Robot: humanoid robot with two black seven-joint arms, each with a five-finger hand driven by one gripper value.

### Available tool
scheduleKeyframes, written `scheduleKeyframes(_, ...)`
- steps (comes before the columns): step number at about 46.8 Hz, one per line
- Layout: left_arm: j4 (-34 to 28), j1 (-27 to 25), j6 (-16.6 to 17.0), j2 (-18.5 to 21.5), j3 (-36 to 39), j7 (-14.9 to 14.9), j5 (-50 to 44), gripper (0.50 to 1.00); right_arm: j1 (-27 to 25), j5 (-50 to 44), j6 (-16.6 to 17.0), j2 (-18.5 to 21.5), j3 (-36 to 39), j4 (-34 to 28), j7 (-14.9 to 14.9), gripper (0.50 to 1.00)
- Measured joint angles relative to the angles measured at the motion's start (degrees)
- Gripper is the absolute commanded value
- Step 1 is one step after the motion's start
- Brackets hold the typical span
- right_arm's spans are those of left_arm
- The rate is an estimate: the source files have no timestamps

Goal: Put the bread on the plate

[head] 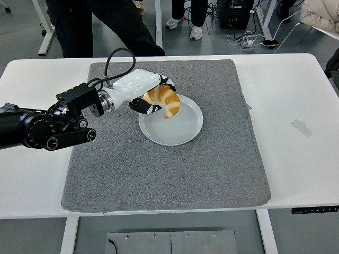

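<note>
Along the bottom of the frame runs the near edge of the white table (296, 174), and on it lies a large grey mat (169, 169) that fills the middle of the picture. A small pale strip of tape (301, 127) sits on the bare tabletop at the right, well apart from the mat.

Just above the centre of the frame, a round white plate (177, 129) rests on the mat. The left arm (47, 127) comes in from the left edge, black at the forearm and white toward the wrist, with a black cable (114, 61) looping above it. The left hand (145, 87) reaches over the plate's upper-left rim, its fingers (145, 107) clamped on a croissant (167, 101). The golden pastry hangs from the hand's right side, curved end pointing down over the plate's upper-left part (whether it touches the plate cannot be told). Dark fingertips wrap under its left edge, and the white back of the hand covers its top.

At the upper edge of the frame, beyond the table, stand a person's dark-trousered legs (122, 26); farther right are a pair of sneakers (185, 27) and tangled cords (249, 37) on the floor.
</note>
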Motion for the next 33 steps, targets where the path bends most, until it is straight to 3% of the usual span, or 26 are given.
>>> scheduleKeyframes(33,8.44,4.85,-0.12,-6.22,2.30,-0.37,-0.02,0.500,-0.01,0.01,0.00,0.00,0.00,-0.04,0.00,1.000)
